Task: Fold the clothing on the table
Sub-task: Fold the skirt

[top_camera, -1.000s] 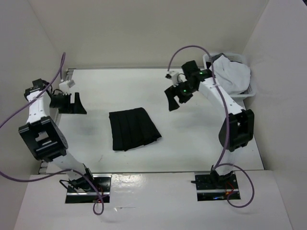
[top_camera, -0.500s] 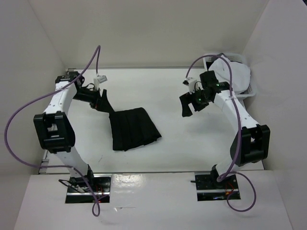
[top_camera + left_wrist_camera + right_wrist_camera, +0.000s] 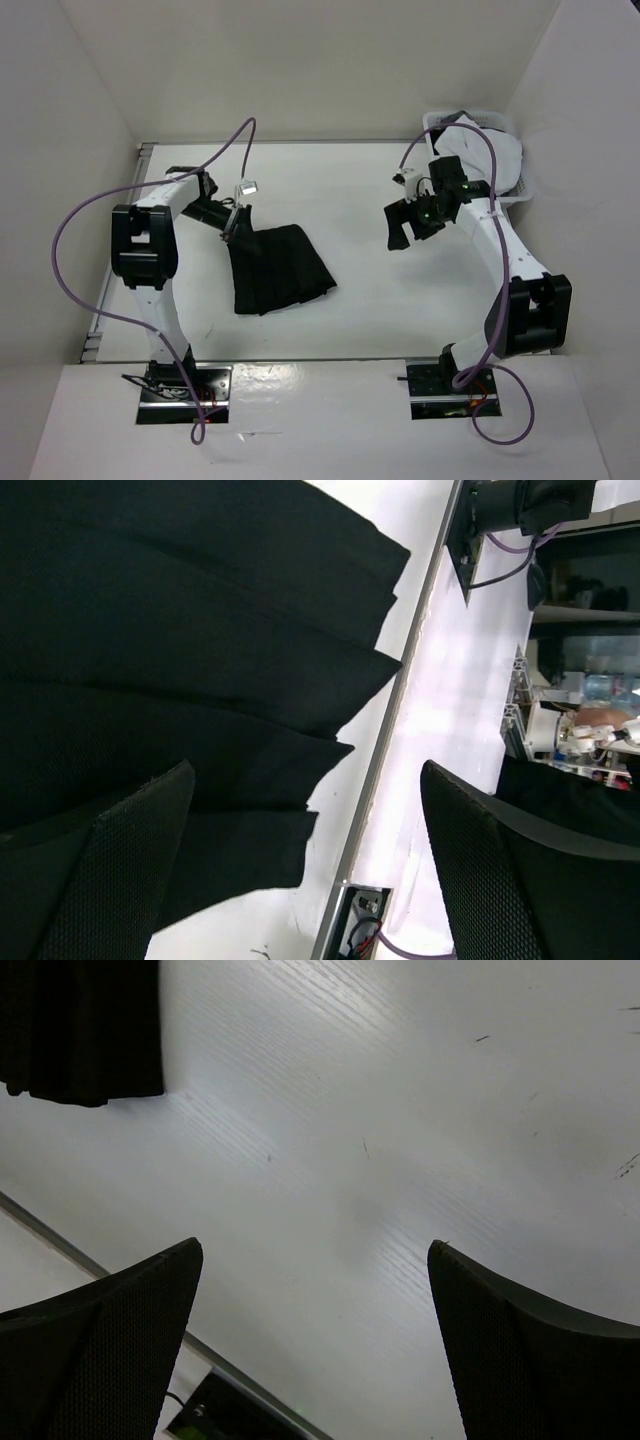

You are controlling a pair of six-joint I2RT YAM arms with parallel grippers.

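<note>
The clothing, a black pleated skirt, lies folded flat on the white table, left of centre. My left gripper hovers at the skirt's far left corner, open and holding nothing. In the left wrist view the skirt fills the upper left, and the gripper spreads wide over its flared edge. My right gripper hangs open over bare table to the right of the skirt. In the right wrist view only a corner of the skirt shows, far from the open gripper.
A white plastic basket holding a white garment stands at the far right corner, just behind the right arm. The table's grey rim runs close by the skirt's hem in the left wrist view. White walls enclose the table.
The left arm swung in from the far left edge to the skirt's far left corner. The right gripper drifted right and slightly nearer. Both grippers opened a little wider.
</note>
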